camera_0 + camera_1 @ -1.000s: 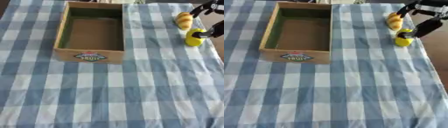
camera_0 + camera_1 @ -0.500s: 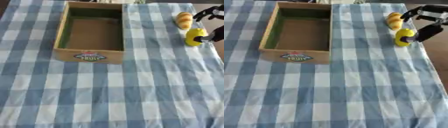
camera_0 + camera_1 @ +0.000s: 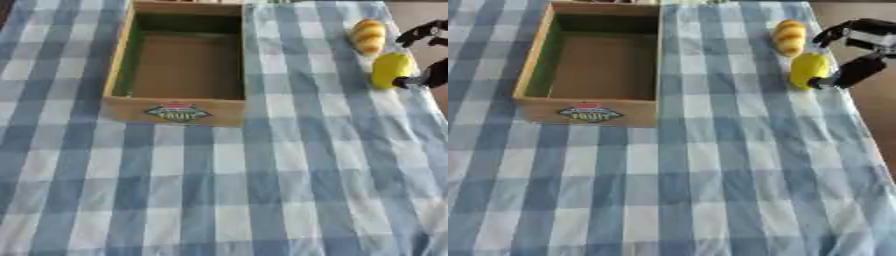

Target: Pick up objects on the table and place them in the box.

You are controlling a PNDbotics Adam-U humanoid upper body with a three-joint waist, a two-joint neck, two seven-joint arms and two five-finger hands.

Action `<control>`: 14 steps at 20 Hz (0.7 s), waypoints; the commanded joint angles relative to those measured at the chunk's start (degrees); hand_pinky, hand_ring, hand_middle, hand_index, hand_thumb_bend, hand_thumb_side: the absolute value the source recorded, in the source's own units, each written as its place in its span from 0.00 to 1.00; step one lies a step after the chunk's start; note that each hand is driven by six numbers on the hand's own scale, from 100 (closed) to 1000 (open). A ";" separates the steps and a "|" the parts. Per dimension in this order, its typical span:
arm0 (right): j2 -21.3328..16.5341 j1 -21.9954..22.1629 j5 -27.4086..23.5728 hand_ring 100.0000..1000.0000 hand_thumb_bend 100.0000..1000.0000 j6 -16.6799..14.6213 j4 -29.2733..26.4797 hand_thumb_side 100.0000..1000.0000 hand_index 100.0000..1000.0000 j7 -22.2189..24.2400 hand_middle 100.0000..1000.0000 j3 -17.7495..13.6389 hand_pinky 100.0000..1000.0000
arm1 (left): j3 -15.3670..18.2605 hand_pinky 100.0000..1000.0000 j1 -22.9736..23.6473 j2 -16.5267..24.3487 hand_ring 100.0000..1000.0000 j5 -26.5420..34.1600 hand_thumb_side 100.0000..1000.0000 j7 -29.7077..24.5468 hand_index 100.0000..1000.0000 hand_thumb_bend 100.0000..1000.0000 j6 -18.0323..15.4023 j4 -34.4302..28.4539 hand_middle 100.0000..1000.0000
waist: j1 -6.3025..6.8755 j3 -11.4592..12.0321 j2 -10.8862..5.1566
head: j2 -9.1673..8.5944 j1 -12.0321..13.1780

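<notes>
1. Covering the whole table is a blue and white checked tablecloth (image 3: 710, 190); an open rectangular cardboard box (image 3: 532, 75) with a green inner lining and a "FRUIT" label on its near wall sits on the cloth.
2. Inside the box only its brown floor shows.
3. To the right of the box, well apart from it, a smooth yellow lemon-shaped fruit (image 3: 808, 70) lies on the cloth near the table's right edge.
4. Just beyond that yellow fruit, farther from the viewer and level with the box's far half, lies a ridged yellow-orange oblong piece (image 3: 788, 36), like a small loaf or corn cob; the two look nearly touching, though whether they meet cannot be told.
5. Reaching in from the right of the box, at the table's right edge, is the robot's black right hand (image 3: 857, 50).
6. One lower fingertip (image 3: 826, 82) touches the right side of the yellow fruit, while an upper finger curves above it, apart from the fruit, close to the ridged piece.
7. The hand is spread, not closed round anything.
8. Between the box and the two fruits only bare checked cloth lies.
</notes>
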 commanded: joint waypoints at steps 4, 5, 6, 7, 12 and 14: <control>-0.24 -1.65 0.75 0.95 0.36 -0.66 2.22 0.28 0.90 -0.40 0.79 -1.32 0.87 | -0.13 0.70 -0.55 0.03 0.69 0.40 0.44 -0.29 0.68 0.00 0.03 -0.92 0.62 | 0.33 0.12 -0.65 | -0.88 -0.24; 0.02 -1.83 0.77 0.95 0.36 -0.71 2.42 0.28 0.90 -0.38 0.78 -1.28 0.87 | -0.15 0.70 -0.57 -0.05 0.69 0.44 0.44 -0.30 0.68 0.00 0.04 -0.92 0.62 | 0.38 0.14 -0.59 | -0.94 -0.29; 0.27 -2.00 0.78 0.95 0.35 -0.70 2.62 0.28 0.89 -0.42 0.78 -1.26 0.86 | -0.17 0.70 -0.58 -0.10 0.69 0.46 0.44 -0.33 0.68 0.00 0.05 -0.92 0.62 | 0.43 0.18 -0.53 | -1.02 -0.36; 0.55 -2.16 0.77 0.95 0.34 -0.62 2.87 0.29 0.89 -0.56 0.77 -1.27 0.86 | -0.21 0.70 -0.60 -0.16 0.69 0.47 0.44 -0.38 0.68 0.00 0.05 -0.92 0.62 | 0.47 0.22 -0.48 | -1.09 -0.44; 1.93 -3.10 1.13 0.92 0.34 0.64 5.25 0.24 0.86 -2.58 0.72 -1.55 0.85 | -0.33 0.70 -0.64 -0.32 0.69 0.56 0.45 -0.57 0.68 0.00 0.06 -0.92 0.62 | 0.61 0.38 -0.36 | -1.11 -0.57; 2.38 -3.42 1.99 0.92 0.35 0.87 6.39 0.20 0.85 -3.08 0.71 -1.62 0.85 | -0.37 0.70 -0.67 -0.38 0.69 0.58 0.45 -0.64 0.68 0.00 0.08 -0.92 0.62 | 0.62 0.40 -0.34 | -1.11 -0.57</control>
